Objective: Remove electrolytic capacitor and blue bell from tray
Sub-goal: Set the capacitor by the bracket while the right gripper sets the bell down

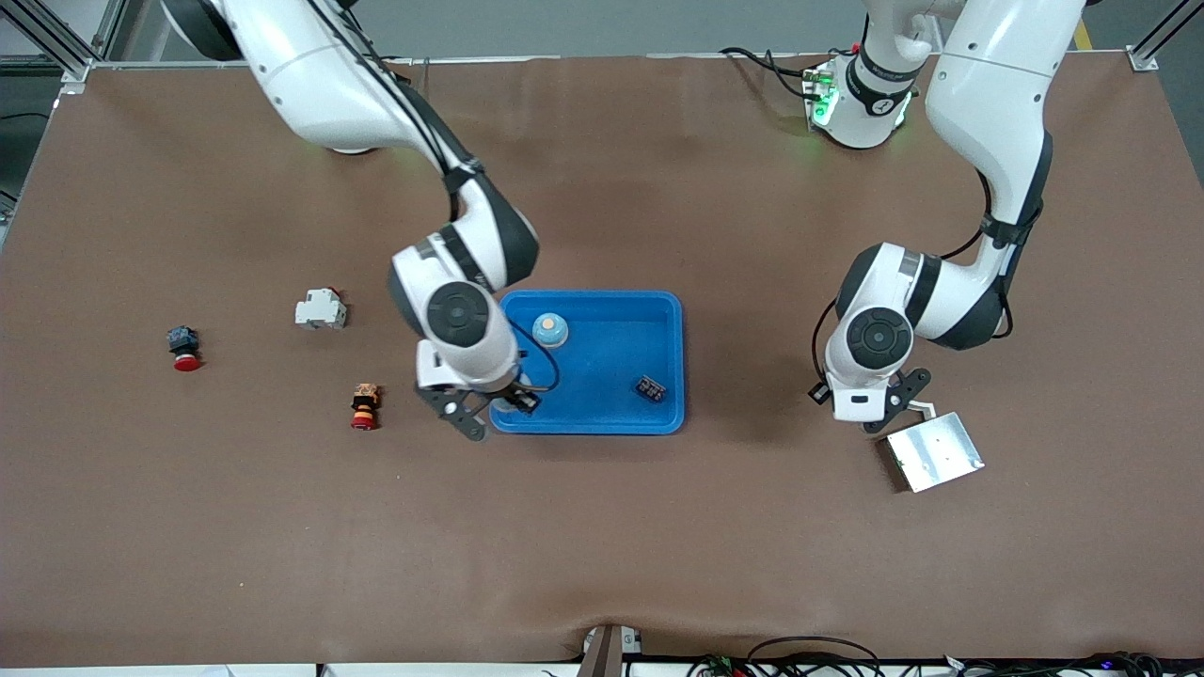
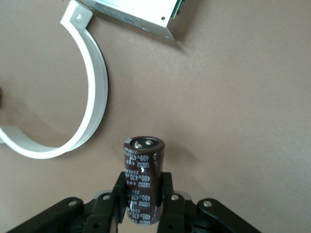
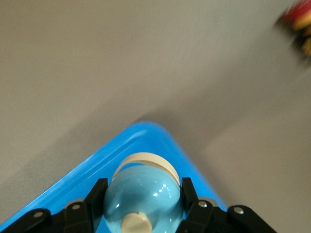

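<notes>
The right gripper (image 1: 499, 404) is clamped on the blue bell (image 3: 144, 191), high above the tray (image 1: 611, 362) corner nearest the front camera at the right arm's end. That glossy dome could squirt free. The left gripper (image 1: 889, 406) pinches the electrolytic capacitor (image 2: 143, 177) by one end, over the table beside the silver plate (image 1: 933, 451) — released crooked, it may topple and roll.

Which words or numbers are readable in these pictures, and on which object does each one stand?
"400v 470" printed in repeating rows on the dark capacitor held in the left tool.
More small print on the capacitor: too small to read.
Small dark part in the blue tray: no readable marking.
Blue bell, silver plate, red buttons on the table: no text visible.
</notes>
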Available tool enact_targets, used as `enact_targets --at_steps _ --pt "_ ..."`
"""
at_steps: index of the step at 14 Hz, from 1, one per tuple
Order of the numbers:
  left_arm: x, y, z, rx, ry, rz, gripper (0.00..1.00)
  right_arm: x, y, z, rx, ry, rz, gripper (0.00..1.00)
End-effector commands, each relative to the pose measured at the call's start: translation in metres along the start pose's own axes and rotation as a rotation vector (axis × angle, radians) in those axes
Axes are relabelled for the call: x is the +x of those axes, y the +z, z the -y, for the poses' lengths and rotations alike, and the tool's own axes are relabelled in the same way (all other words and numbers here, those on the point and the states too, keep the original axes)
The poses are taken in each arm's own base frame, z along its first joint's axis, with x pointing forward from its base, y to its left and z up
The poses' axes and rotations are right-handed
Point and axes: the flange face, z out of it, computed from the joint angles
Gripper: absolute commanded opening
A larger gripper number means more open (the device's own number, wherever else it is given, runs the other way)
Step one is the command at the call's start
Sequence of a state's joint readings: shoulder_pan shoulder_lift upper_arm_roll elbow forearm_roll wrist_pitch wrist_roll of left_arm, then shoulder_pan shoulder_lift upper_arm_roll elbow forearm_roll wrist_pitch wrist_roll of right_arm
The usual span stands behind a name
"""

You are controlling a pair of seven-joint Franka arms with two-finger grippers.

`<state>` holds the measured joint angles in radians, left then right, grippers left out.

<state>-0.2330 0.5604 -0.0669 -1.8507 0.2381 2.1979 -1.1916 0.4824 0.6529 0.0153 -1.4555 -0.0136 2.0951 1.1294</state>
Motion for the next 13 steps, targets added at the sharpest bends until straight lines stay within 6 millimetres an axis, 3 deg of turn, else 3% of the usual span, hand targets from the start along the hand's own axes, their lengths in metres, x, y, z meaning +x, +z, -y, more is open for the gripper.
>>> enact_targets --at_steps 1,2,3,4,5,9,11,13 --pt "0.001 0.009 -0.001 0.002 0.024 -0.019 0.0 0.039 -0.03 -0.077 0.02 -0.093 0.033 0.0" --pt "0.006 0.01 0.001 0.011 0.035 -0.039 0.08 0.05 -0.036 -0.104 0.028 -0.158 0.027 0.0" --pt "0.018 0.012 0.008 0.02 0.035 -0.058 0.34 0.07 -0.039 -0.14 0.027 -0.202 0.027 0.0" --pt "0.024 0.013 0.011 0.021 0.027 -0.06 0.81 0.079 -0.044 -0.168 0.027 -0.256 0.025 0.0" --pt "0.023 0.009 0.009 0.015 0.016 -0.064 1.0 0.086 -0.05 -0.198 0.024 -0.309 0.026 0.0" --pt "0.017 -0.02 -0.007 -0.037 -0.062 -0.082 1.0 0.104 -0.044 -0.298 0.025 -0.452 0.021 0.0" --pt "-0.005 -0.04 -0.028 -0.079 -0.131 -0.092 1.0 0.116 -0.033 -0.346 0.028 -0.525 0.012 0.0" --pt "-0.035 -0.055 -0.053 -0.117 -0.202 -0.1 1.0 0.121 -0.019 -0.381 0.027 -0.572 0.016 0.0"
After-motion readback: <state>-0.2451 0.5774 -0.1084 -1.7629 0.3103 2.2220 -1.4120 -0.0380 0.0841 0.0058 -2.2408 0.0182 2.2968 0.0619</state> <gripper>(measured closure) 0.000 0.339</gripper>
